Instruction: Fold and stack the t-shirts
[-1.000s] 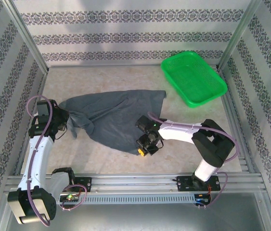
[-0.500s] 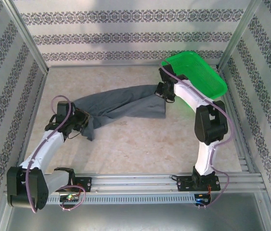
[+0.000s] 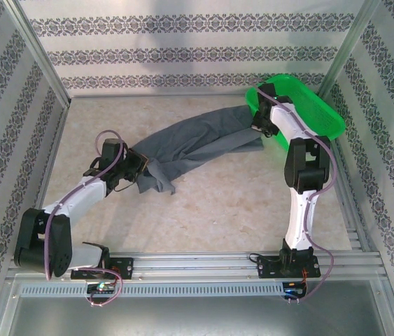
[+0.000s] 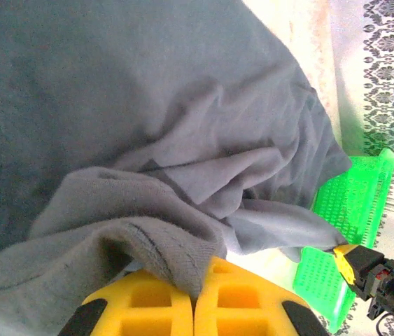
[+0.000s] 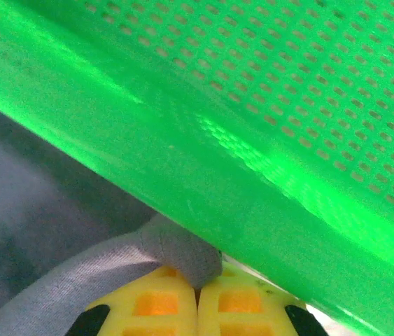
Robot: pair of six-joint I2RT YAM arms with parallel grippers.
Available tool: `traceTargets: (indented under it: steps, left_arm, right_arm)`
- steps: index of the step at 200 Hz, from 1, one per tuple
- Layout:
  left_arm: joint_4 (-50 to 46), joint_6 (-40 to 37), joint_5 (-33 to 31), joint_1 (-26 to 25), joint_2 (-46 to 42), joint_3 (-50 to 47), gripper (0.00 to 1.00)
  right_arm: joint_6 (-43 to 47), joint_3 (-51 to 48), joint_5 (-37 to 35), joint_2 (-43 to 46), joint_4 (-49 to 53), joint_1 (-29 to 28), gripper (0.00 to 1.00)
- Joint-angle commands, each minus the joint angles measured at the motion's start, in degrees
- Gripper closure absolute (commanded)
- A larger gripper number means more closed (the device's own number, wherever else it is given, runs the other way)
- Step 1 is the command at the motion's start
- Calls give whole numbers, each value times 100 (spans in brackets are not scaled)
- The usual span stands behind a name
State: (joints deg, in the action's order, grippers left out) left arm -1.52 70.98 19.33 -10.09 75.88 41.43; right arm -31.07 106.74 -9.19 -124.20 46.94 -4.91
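A dark slate-grey t-shirt (image 3: 197,143) hangs stretched in a band between my two grippers across the middle of the table. My left gripper (image 3: 143,166) is shut on its left end; the left wrist view shows a hemmed fold of the t-shirt (image 4: 176,245) pinched between the yellow fingers (image 4: 141,308). My right gripper (image 3: 258,124) is shut on the right end, beside the green basket (image 3: 322,115). In the right wrist view a grey hem (image 5: 183,252) sits between the yellow pads (image 5: 238,304), right under the basket wall (image 5: 252,175).
The green basket stands at the back right corner, partly behind the right arm. Patterned walls and metal posts close in the table on three sides. Bare tabletop (image 3: 217,203) lies in front of the shirt.
The right gripper has carried its end of the shirt from the table's front middle up to the basket. The left gripper has swung inward to the right. The shirt has gone from broadly spread out to a narrower stretched band.
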Motion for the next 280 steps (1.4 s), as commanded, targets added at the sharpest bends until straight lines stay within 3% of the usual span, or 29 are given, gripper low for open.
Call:
traceTargets:
  steps: [1,64,104,152,176,215,256,280]
  left_arm:
    - [254,8,114,-42,74,224,100]
    - [-1732,-647,-1103,330,-1087,1219,100]
    - [-2441,-811,-1320,852,-1865,1789,100]
    - [-2916,-1219,-2629,894,-3124,2557,100]
    - [-3115,-1407,-2988,894,-3201,3112,100]
    - [-3486,-1111,-2115,903,-2284,3320,100]
    - [-2218,-861,-873,1316,-1129,2209,100]
    - [-1328,-899,-77,1766,-73,2336,100]
  right_arm:
    - [129,196,-42,76,186,-20,100]
    - [-2,-302,7,1662,-146,-846,100]
    - [-672,-870,101,3177,-219,-904,100]
    - [-1040,-2025,264,5410,-989,-914,100]
    - [-1093,-2270,528,6067,-1265,-900,100]
    - [-1402,-2376,1231,5744,-1552,-882,100]
    - [-1852,-2403,2223,4126,-2475,-851,100]
    - [-1875,-1618,2708,2821,-2921,-827,100]
